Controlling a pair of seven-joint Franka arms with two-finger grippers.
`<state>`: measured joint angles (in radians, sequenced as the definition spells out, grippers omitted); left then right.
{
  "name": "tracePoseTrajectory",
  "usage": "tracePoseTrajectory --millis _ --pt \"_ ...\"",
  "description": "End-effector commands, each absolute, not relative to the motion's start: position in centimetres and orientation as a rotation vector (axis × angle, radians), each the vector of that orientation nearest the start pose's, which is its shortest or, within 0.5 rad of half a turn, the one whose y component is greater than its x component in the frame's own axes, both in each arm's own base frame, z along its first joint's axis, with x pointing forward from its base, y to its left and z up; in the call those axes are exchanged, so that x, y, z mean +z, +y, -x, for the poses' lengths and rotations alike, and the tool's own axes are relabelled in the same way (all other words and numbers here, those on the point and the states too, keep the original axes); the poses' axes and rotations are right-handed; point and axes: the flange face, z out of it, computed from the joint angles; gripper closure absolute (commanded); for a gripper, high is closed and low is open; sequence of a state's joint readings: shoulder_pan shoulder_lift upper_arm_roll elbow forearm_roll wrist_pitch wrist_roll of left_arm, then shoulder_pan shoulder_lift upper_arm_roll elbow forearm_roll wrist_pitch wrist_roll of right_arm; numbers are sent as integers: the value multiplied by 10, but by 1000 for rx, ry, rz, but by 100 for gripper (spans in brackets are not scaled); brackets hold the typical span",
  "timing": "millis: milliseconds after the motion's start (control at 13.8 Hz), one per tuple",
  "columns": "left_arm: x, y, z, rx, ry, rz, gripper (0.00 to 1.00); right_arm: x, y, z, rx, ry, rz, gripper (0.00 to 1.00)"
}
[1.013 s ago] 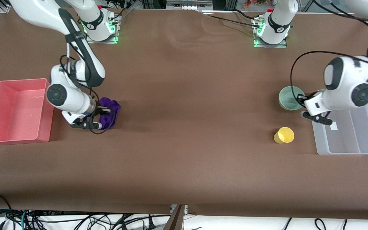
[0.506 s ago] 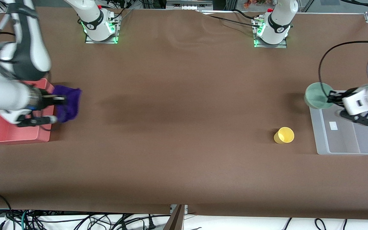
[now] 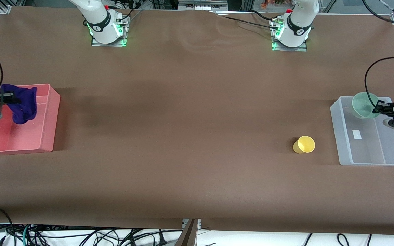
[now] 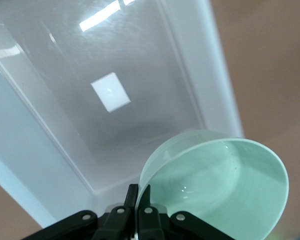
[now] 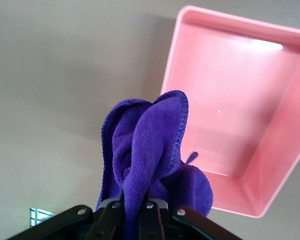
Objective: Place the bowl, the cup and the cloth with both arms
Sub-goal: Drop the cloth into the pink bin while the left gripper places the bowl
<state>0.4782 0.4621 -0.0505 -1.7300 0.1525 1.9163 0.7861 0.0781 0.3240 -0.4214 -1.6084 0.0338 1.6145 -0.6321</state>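
Note:
My left gripper [image 3: 379, 110] is shut on the rim of the mint-green bowl [image 3: 364, 105] and holds it tilted over the clear bin [image 3: 388, 160]; the left wrist view shows the bowl [image 4: 225, 185] pinched at its rim above the bin's floor [image 4: 115, 60]. My right gripper [image 3: 7, 98] is shut on the purple cloth [image 3: 22, 104], which hangs over the pink bin [image 3: 48, 136]; the right wrist view shows the cloth [image 5: 150, 150] beside the bin [image 5: 270, 170]. The yellow cup [image 3: 304, 144] stands upright on the table beside the clear bin.
The two arm bases [image 3: 106, 25] [image 3: 291, 29] with green lights stand along the table's edge farthest from the front camera. A white label [image 3: 356, 134] lies on the clear bin's floor. Brown cover [image 3: 190, 119] spans the table between the bins.
My right gripper carried the cloth from the table to above the pink bin. My left gripper carried the bowl from beside the clear bin to above it.

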Motion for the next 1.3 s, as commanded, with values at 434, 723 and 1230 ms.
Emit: tracePoseTrajectory --millis 434,723,1230 --pt "217 316 -601 386 776 3088 100 341 -256 -570 581 -510 2989 100" --pt "212 316 -600 391 750 3106 70 303 -261 -570 633 -498 2974 100" --pt "286 296 -607 387 766 3087 0 251 -263 -557 689 -503 2959 100"
